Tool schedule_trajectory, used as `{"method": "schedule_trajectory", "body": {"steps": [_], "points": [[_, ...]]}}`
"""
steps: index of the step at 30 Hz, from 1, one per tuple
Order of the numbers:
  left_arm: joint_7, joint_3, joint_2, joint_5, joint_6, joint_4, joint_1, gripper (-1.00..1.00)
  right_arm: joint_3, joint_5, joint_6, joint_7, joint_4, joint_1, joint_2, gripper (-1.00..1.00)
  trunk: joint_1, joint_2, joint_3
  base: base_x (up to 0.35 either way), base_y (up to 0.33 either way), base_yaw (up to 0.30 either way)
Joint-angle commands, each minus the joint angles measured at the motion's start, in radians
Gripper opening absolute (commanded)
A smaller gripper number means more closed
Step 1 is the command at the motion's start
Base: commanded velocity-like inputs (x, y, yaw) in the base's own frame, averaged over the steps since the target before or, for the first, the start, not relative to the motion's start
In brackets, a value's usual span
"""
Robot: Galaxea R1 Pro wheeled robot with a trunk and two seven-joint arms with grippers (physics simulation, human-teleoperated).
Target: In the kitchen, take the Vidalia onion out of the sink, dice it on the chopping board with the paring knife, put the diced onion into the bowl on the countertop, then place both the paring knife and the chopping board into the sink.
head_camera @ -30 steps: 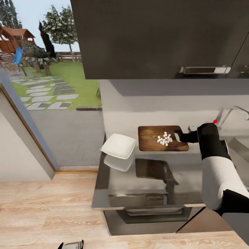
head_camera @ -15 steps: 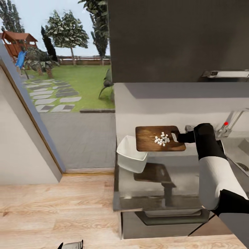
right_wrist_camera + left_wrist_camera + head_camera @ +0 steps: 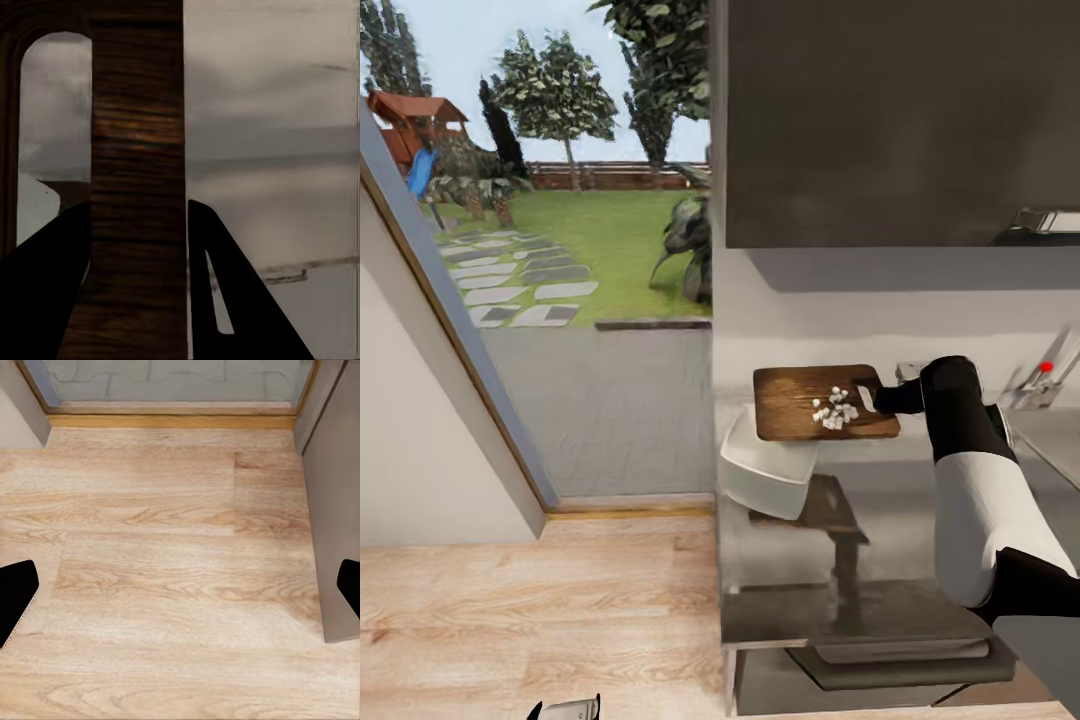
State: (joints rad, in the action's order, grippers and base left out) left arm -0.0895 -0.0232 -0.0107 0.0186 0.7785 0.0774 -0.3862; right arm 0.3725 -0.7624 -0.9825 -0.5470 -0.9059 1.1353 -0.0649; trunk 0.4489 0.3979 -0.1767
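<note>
Right gripper (image 3: 878, 398) seen right of centre in the head view, jaws clenched on the handle end of the chopping board (image 3: 800, 400). Board held level above the tabletop (image 3: 920, 520), its dark reflection showing on the glossy grey surface below. Small heap of white diced onion (image 3: 833, 408) lying on the board near the gripped end. White bowl (image 3: 765, 465) just below the board's left part, at the tabletop's left edge, tilted, its rim partly hidden under the board. Faucet with a red knob (image 3: 1046, 367) at the far right edge. Dark wall cabinet (image 3: 900, 120) across the upper right. Garden beyond the glass at upper left, wooden floor (image 3: 530, 610) at lower left.

In the right wrist view, dark fingers (image 3: 45, 292) pressed to either side of the board's wooden strip (image 3: 139, 180) beside the handle hole.

In the left wrist view, left gripper (image 3: 180, 592) over the floor, fingertips (image 3: 15, 596) at the frame's two side edges, jaws released, nothing between them.
</note>
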Motion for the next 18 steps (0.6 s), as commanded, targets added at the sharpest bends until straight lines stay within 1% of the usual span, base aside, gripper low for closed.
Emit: {"method": "schedule_trajectory", "body": {"steps": [1,3,5,17,18], "points": [[0.001,-0.001,0.000,0.001,0.006,0.004,-0.002,1.00,0.002,-0.032,-0.002,-0.010,-0.001,0.001,0.001,-1.00,0.001,0.002,-0.002,0.281,0.182,0.000],[0.001,-0.001,0.000,0.001,0.006,0.004,-0.002,1.00,0.002,-0.080,-0.001,-0.011,-0.001,0.001,0.002,-1.00,0.001,0.002,-0.002,0.244,0.117,0.000],[0.001,-0.001,0.000,0.001,0.007,0.004,-0.002,1.00,0.002,-0.096,-0.001,-0.011,-0.001,0.001,0.002,-1.00,0.001,0.002,-0.002,0.094,0.037,0.000],[0.001,-0.001,0.000,0.001,0.007,0.004,-0.002,1.00,0.004,-0.104,-0.002,-0.010,-0.001,0.001,0.002,-1.00,0.001,0.002,-0.002,0.007,0.003,0.000],[0.001,-0.001,0.000,0.001,0.007,0.004,-0.002,1.00,-0.002,-0.111,-0.002,-0.010,-0.001,0.001,0.002,-1.00,0.001,0.002,-0.002,0.000,0.000,0.000]]}}
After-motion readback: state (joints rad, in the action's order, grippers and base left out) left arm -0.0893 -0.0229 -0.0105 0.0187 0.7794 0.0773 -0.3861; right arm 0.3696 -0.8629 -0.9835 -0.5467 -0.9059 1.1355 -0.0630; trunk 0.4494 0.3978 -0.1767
